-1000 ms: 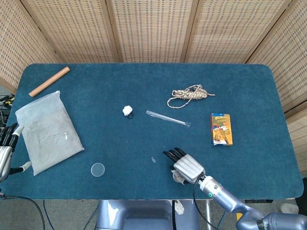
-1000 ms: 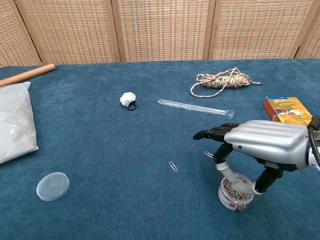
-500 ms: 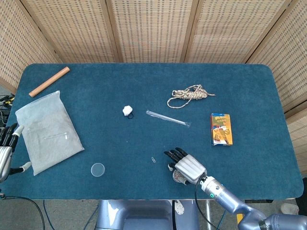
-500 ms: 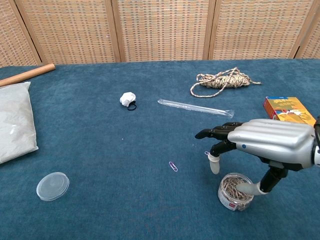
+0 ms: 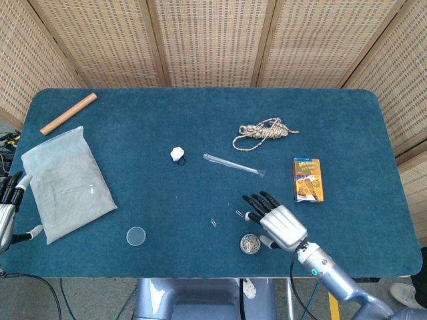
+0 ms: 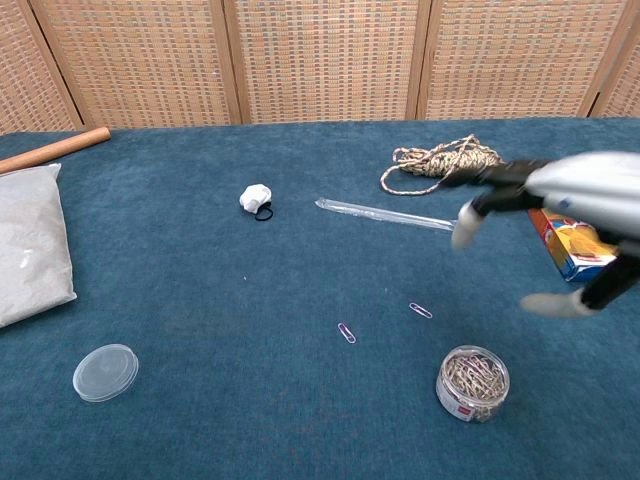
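Right hand (image 5: 280, 223) raised, palm down, fingers spread and holding nothing. Left hand (image 5: 8, 207) at the frame edge, seemingly open, mostly cropped.

Right hand (image 5: 280, 223): fingers spread, holding nothing, just beside paper-clip tub (image 5: 250, 243)
Loose clips (image 5: 213, 222): on blue table (image 5: 133, 167), near tub
Left hand (image 5: 8, 207): at table edge, beside grey bag (image 5: 67, 183)
Lid (image 5: 136, 236): lying flat, apart from tub

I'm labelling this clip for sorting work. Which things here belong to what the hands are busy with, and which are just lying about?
In hand: right hand, open, above the paperclip tub; two loose paperclips; clear lid.

Lying about: rope, straw, orange box, white wad, grey bag, wooden dowel.
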Controlling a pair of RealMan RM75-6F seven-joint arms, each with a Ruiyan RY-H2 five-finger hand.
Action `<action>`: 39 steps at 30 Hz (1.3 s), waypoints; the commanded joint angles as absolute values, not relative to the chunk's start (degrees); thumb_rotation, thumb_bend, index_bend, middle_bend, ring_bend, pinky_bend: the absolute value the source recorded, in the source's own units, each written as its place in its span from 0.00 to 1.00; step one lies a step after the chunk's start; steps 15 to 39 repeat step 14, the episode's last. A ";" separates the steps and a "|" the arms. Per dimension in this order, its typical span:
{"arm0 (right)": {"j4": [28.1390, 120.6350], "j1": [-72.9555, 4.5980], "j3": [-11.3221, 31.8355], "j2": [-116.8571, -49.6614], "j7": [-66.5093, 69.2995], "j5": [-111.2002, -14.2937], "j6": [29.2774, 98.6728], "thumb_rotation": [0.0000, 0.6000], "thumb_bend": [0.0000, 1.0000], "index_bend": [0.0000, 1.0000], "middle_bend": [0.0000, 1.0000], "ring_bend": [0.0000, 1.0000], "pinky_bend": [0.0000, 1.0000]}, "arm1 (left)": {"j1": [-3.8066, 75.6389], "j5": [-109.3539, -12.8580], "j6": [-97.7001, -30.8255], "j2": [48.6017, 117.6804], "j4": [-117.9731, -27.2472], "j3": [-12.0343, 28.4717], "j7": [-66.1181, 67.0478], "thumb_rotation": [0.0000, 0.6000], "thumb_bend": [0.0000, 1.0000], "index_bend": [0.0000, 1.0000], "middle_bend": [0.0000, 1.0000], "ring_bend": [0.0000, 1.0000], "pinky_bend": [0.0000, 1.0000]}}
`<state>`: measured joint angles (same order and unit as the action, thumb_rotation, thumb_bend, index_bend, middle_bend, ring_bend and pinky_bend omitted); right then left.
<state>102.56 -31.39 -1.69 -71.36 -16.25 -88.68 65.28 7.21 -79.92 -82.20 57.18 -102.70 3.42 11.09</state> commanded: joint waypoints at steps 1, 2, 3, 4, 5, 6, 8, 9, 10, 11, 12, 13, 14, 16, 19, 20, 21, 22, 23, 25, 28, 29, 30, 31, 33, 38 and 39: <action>98.37 -24.47 -2.00 -67.78 -13.67 -91.79 76.65 1.00 0.02 0.01 0.00 0.00 0.00 | 6.92 -80.52 -82.74 57.12 -102.85 3.22 10.87 1.00 0.00 0.00 0.00 0.00 0.00; 97.36 -23.33 -2.01 -67.65 -13.33 -91.75 78.28 1.00 0.00 0.00 0.00 0.00 0.00 | 6.82 -80.74 -82.96 57.09 -102.91 3.18 10.79 1.00 0.00 0.00 0.00 0.00 0.00; 95.94 -21.59 -2.08 -67.47 -12.83 -91.44 80.58 1.00 0.00 0.00 0.00 0.00 0.00 | 6.67 -81.10 -83.27 57.03 -103.02 3.09 10.67 1.00 0.00 0.00 0.00 0.00 0.00; 94.85 -20.44 -2.08 -67.47 -12.51 -91.26 82.11 1.00 0.00 0.00 0.00 0.00 0.00 | 6.57 -81.38 -83.49 56.99 -103.10 3.02 10.59 1.00 0.00 0.00 0.00 0.00 0.00; 93.63 -19.35 -2.03 -67.60 -12.21 -91.17 83.64 1.00 0.00 0.00 0.00 0.00 0.00 | 6.45 -81.67 -83.71 56.95 -103.16 2.92 10.54 1.00 0.00 0.00 0.00 0.00 0.00; 92.36 -18.34 -1.99 -67.82 -12.01 -91.04 84.94 1.00 0.00 0.00 0.00 0.00 0.00 | 6.33 -81.94 -83.90 56.90 -103.22 2.82 10.51 1.00 0.00 0.00 0.00 0.00 0.00; 89.98 -16.52 -1.92 -68.44 -11.27 -90.67 86.91 1.00 0.00 0.00 0.00 0.00 0.00 | 6.07 -82.35 -84.27 56.85 -103.36 2.63 10.49 1.00 0.00 0.00 0.00 0.00 0.00; 89.08 -15.93 -1.89 -68.71 -10.69 -90.49 87.40 1.00 0.00 0.00 0.00 0.00 0.00 | 6.00 -82.47 -84.37 56.84 -103.39 2.57 10.51 1.00 0.00 0.00 0.00 0.00 0.00; 88.25 -15.44 -1.82 -68.97 -10.07 -90.29 87.74 1.00 0.00 0.00 0.00 0.00 0.00 | 5.95 -82.57 -84.42 56.81 -103.46 2.52 10.54 1.00 0.00 0.00 0.00 0.00 0.00; 87.73 -15.15 -1.74 -69.12 -9.74 -90.12 87.91 1.00 0.00 0.00 0.00 0.00 0.00 | 5.92 -82.63 -84.43 56.78 -103.53 2.48 10.56 1.00 0.00 0.00 0.00 0.00 0.00; 86.79 -14.63 -1.60 -69.34 -9.48 -89.78 88.14 1.00 0.00 0.00 0.00 0.00 0.00 | 5.86 -82.78 -84.47 56.75 -103.63 2.41 10.57 1.00 0.00 0.00 0.00 0.00 0.00; 86.21 -14.28 -1.49 -69.44 -9.75 -89.69 88.38 1.00 0.00 0.00 0.00 0.00 0.00 | 5.84 -82.96 -84.56 56.72 -103.68 2.38 10.62 1.00 0.00 0.00 0.00 0.00 0.00; 85.91 -14.09 -1.37 -69.54 -9.91 -89.75 88.52 1.00 0.00 0.00 0.00 0.00 0.00 | 5.81 -83.06 -84.61 56.71 -103.71 2.35 10.63 1.00 0.00 0.00 0.00 0.00 0.00; 85.91 -14.09 -1.37 -69.54 -9.91 -89.75 88.52 1.00 0.00 0.00 0.00 0.00 0.00 | 5.81 -83.06 -84.61 56.71 -103.71 2.35 10.63 1.00 0.00 0.00 0.00 0.00 0.00; 85.91 -14.09 -1.37 -69.54 -9.91 -89.75 88.52 1.00 0.00 0.00 0.00 0.00 0.00 | 5.81 -83.06 -84.61 56.71 -103.71 2.35 10.63 1.00 0.00 0.00 0.00 0.00 0.00; 85.91 -14.09 -1.37 -69.54 -9.91 -89.75 88.52 1.00 0.00 0.00 0.00 0.00 0.00 | 5.81 -83.06 -84.61 56.71 -103.71 2.35 10.63 1.00 0.00 0.00 0.00 0.00 0.00; 85.91 -14.09 -1.37 -69.54 -9.91 -89.75 88.52 1.00 0.00 0.00 0.00 0.00 0.00 | 5.81 -83.06 -84.61 56.71 -103.71 2.35 10.63 1.00 0.00 0.00 0.00 0.00 0.00; 85.91 -14.09 -1.37 -69.54 -9.91 -89.75 88.52 1.00 0.00 0.00 0.00 0.00 0.00 | 5.81 -83.06 -84.61 56.71 -103.71 2.35 10.63 1.00 0.00 0.00 0.00 0.00 0.00; 85.91 -14.09 -1.37 -69.54 -9.91 -89.75 88.52 1.00 0.00 0.00 0.00 0.00 0.00 | 5.81 -83.06 -84.61 56.71 -103.71 2.35 10.63 1.00 0.00 0.00 0.00 0.00 0.00; 85.91 -14.09 -1.37 -69.54 -9.91 -89.75 88.52 1.00 0.00 0.00 0.00 0.00 0.00 | 5.81 -83.06 -84.61 56.71 -103.71 2.35 10.63 1.00 0.00 0.00 0.00 0.00 0.00; 85.91 -14.09 -1.37 -69.54 -9.91 -89.75 88.52 1.00 0.00 0.00 0.00 0.00 0.00 | 5.81 -83.06 -84.61 56.71 -103.71 2.35 10.63 1.00 0.00 0.00 0.00 0.00 0.00; 85.91 -14.09 -1.37 -69.54 -9.91 -89.75 88.52 1.00 0.00 0.00 0.00 0.00 0.00 | 5.81 -83.06 -84.61 56.71 -103.71 2.35 10.63 1.00 0.00 0.00 0.00 0.00 0.00; 85.91 -14.09 -1.37 -69.54 -9.91 -89.75 88.52 1.00 0.00 0.00 0.00 0.00 0.00 | 5.81 -83.06 -84.61 56.71 -103.71 2.35 10.63 1.00 0.00 0.00 0.00 0.00 0.00; 85.91 -14.09 -1.37 -69.54 -9.91 -89.75 88.52 1.00 0.00 0.00 0.00 0.00 0.00 | 5.81 -83.06 -84.61 56.71 -103.71 2.35 10.63 1.00 0.00 0.00 0.00 0.00 0.00; 85.91 -14.09 -1.37 -69.54 -9.91 -89.75 88.52 1.00 0.00 0.00 0.00 0.00 0.00 | 5.81 -83.06 -84.61 56.71 -103.71 2.35 10.63 1.00 0.00 0.00 0.00 0.00 0.00; 85.91 -14.09 -1.37 -69.54 -9.91 -89.75 88.52 1.00 0.00 0.00 0.00 0.00 0.00 | 5.81 -83.06 -84.61 56.71 -103.71 2.35 10.63 1.00 0.00 0.00 0.00 0.00 0.00; 85.91 -14.09 -1.37 -69.54 -9.91 -89.75 88.52 1.00 0.00 0.00 0.00 0.00 0.00 | 5.81 -83.06 -84.61 56.71 -103.71 2.35 10.63 1.00 0.00 0.00 0.00 0.00 0.00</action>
